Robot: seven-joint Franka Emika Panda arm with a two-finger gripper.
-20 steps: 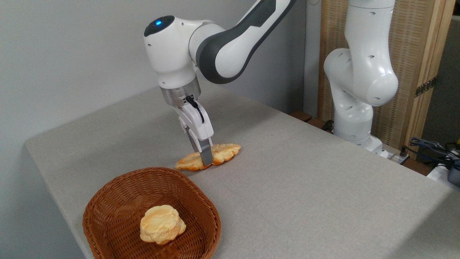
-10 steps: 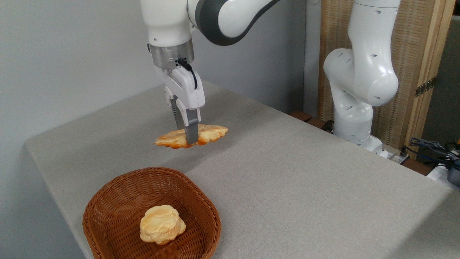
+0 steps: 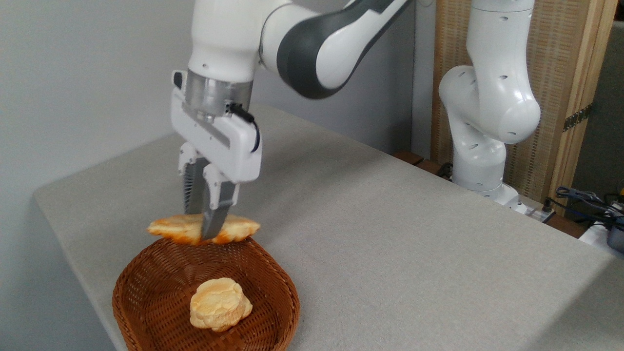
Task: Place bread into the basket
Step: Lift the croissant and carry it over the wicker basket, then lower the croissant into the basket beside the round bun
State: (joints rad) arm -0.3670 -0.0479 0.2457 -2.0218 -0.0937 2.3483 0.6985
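The bread (image 3: 234, 228), a long flat golden pastry with lumpy edges, hangs in the air with my gripper (image 3: 202, 233) shut across its middle. It hovers level above the far rim of the reddish-brown wicker basket (image 3: 146, 282), which sits at the table's near left corner. The two fingers point down at a slant and hide the pastry's centre.
A round puffy pale-yellow bun (image 3: 219, 303) lies inside the basket toward its front. The grey cloth-covered table (image 3: 390, 243) stretches to the right. The arm's white base (image 3: 487, 122) stands at the table's far right edge, with cables (image 3: 585, 200) beyond it.
My gripper lifted the bread off the table, then carried it left and toward the camera until it hangs over the basket's far rim. The hand has also turned about its vertical axis.
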